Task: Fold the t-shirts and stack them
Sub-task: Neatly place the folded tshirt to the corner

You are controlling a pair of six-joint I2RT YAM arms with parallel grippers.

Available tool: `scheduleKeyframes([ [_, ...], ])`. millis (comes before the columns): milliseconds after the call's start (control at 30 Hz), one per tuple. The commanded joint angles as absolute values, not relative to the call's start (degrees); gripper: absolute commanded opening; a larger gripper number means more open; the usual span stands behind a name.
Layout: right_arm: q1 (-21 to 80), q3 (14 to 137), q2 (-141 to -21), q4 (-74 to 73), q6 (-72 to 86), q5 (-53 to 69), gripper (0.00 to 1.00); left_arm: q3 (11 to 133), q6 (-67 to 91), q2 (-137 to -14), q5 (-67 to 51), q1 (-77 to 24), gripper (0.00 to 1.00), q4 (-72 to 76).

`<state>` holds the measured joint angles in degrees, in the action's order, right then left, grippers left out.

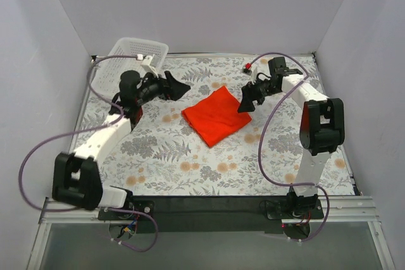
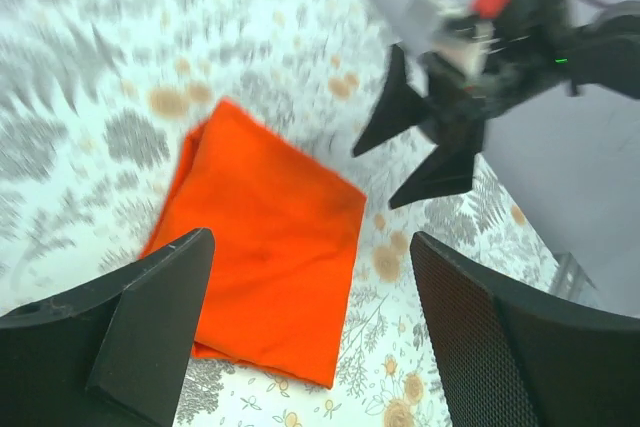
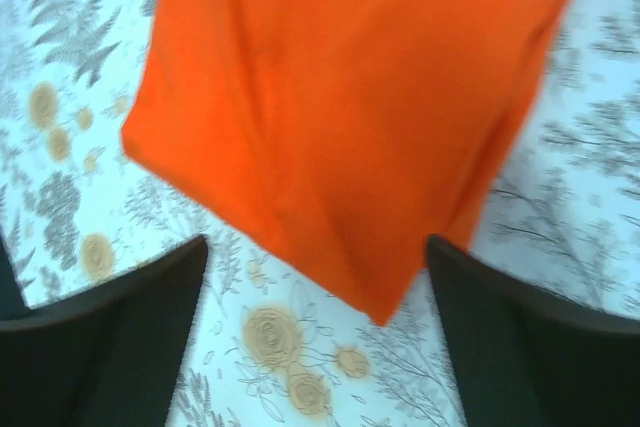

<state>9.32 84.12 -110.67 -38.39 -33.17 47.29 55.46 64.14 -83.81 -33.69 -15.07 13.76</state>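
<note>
The orange-red t-shirt (image 1: 216,116) lies folded into a compact rectangle on the flowered table, near its middle. My left gripper (image 1: 178,87) hovers open just left of the shirt's far corner; the left wrist view shows the t-shirt (image 2: 262,230) beyond the spread fingers (image 2: 150,322), with nothing between them. My right gripper (image 1: 245,102) stands open at the shirt's right corner. Seen from the right wrist, the t-shirt (image 3: 350,117) has a corner lying between the parted fingers (image 3: 120,332), which do not touch it.
A white mesh basket (image 1: 138,52) stands at the back left corner, behind the left arm. Flowered cloth (image 1: 190,162) covers the table. White walls close in the back and both sides. The right arm's gripper (image 2: 432,142) appears in the left wrist view.
</note>
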Motion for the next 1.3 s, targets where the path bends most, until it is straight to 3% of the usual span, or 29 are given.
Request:
scheduleKeyframes([
  [0,8.79,87.61,-113.11,-34.91,-28.58,37.98,0.87,49.94,56.18,-69.02,-25.07,-14.59,0.75,9.34],
  [33,8.88,88.50,-115.38,-33.67,-27.69,36.40,0.96,47.05,55.38,-66.21,-22.87,-14.59,0.76,8.19],
  [67,8.88,89.98,-116.88,-33.75,-26.73,36.30,0.98,45.19,54.94,-60.18,-22.24,-14.42,0.76,6.43],
  [233,9.05,98.68,-125.49,-34.28,-24.96,35.68,0.98,36.49,53.79,-45.81,-20.48,-14.24,0.77,0.54],
  [433,11.07,98.53,-127.00,-34.63,-24.70,38.93,0.91,30.86,54.84,-35.96,-20.30,-14.33,0.77,-5.36],
  [667,14.06,92.73,-127.00,-34.45,-23.56,40.43,0.81,30.15,55.28,-33.13,-20.21,-14.33,0.77,-7.03],
  [833,13.45,93.25,-127.70,-34.36,-21.54,38.32,0.61,30.24,55.20,-33.13,-20.39,-14.33,0.77,-7.03],
  [1100,10.46,95.36,-127.53,-34.45,-21.27,38.41,0.08,30.23,55.02,-32.34,-19.95,-14.33,0.77,-7.82],
  [1167,8.53,95.36,-127.00,-34.45,-21.36,38.93,0.01,30.41,54.93,-32.43,-20.04,-14.33,0.77,-7.82],
  [1267,5.37,95.71,-126.12,-34.45,-21.71,38.94,0.01,30.32,54.84,-32.78,-20.21,-14.33,0.77,-7.74],
])
